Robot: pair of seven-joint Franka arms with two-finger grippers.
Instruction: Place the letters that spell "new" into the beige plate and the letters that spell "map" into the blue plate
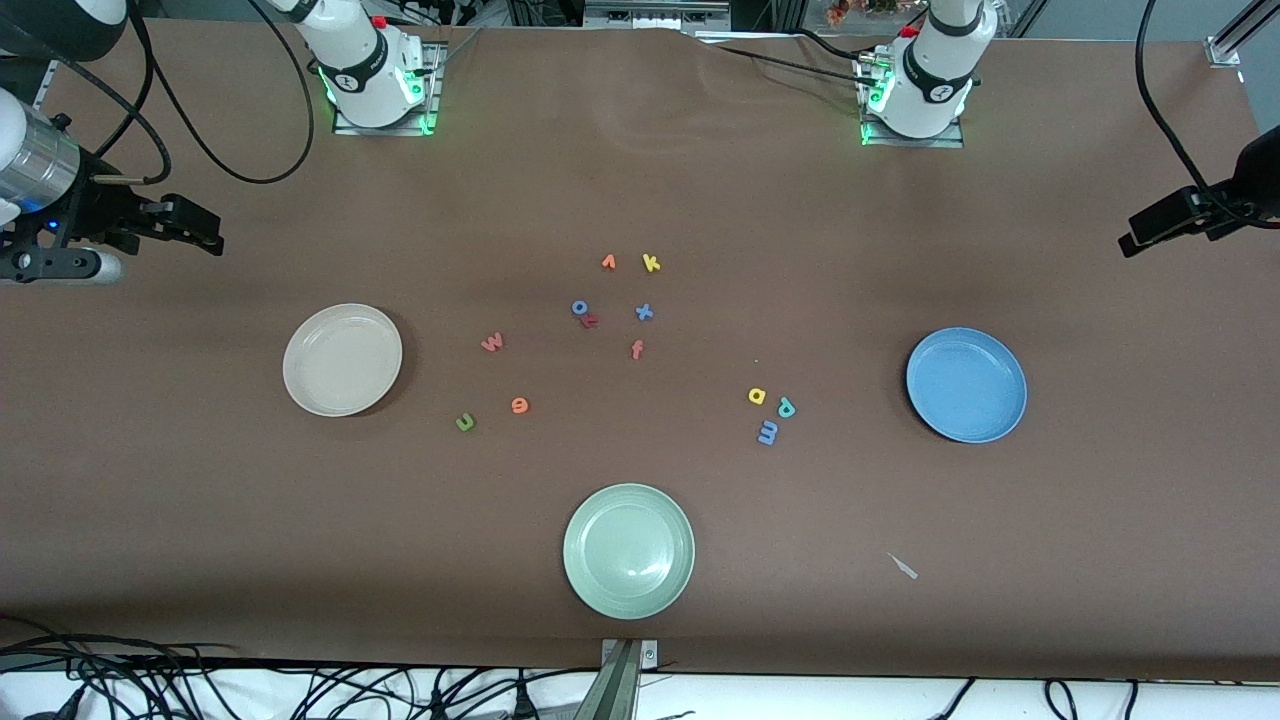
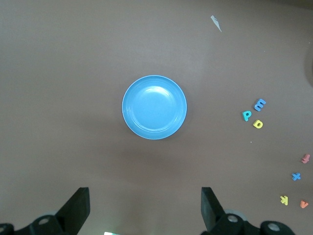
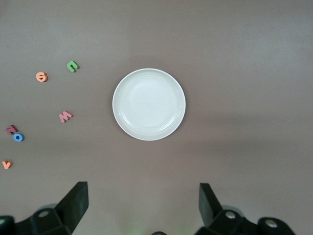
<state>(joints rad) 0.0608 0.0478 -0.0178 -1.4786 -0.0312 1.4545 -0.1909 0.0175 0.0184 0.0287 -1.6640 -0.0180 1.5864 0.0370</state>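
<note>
Nothing is held yet: the right gripper is poised, fingers spread, high over the beige plate, and the left gripper, equally wide apart, over the blue plate. Green n, orange e and w are clustered toward the right arm's end; m, a, p lie nearer the left arm.

Even overhead light is falling on the brown desk, which is showing a paler sheen toward the robots' bases; the plates are casting soft, short shadows; faint glare is sitting on the blue plate; the letters are staying sharp, without marked edge distortion
</note>
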